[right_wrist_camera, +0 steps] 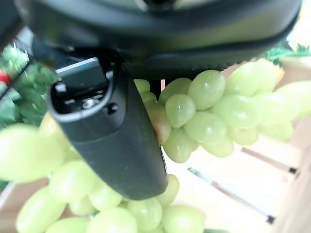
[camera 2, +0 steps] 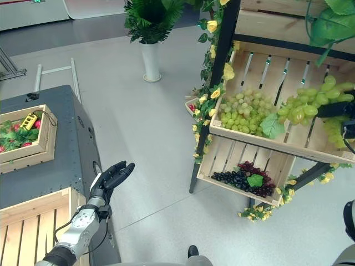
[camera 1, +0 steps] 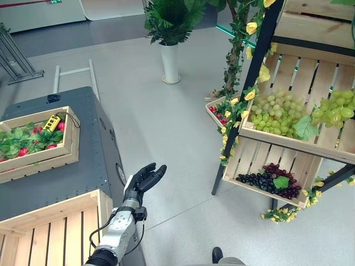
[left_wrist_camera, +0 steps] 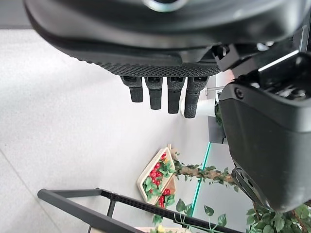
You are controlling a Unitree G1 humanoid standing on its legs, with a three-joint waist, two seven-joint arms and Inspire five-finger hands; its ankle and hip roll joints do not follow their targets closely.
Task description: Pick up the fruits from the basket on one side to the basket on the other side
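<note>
Right wrist view: right hand [right_wrist_camera: 112, 141] clamped on green grapes [right_wrist_camera: 204, 116], fingers hidden.

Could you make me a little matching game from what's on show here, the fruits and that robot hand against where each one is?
Things:
1. green grapes
2. dark grapes
3. red fruits
4. left robot hand

Places:
A. lower crate of the shelf
B. open, over the floor beside the grey cabinet
C. upper crate of the shelf
D. crate on top of the grey cabinet

Pairs: 1-C, 2-A, 3-D, 4-B
</note>
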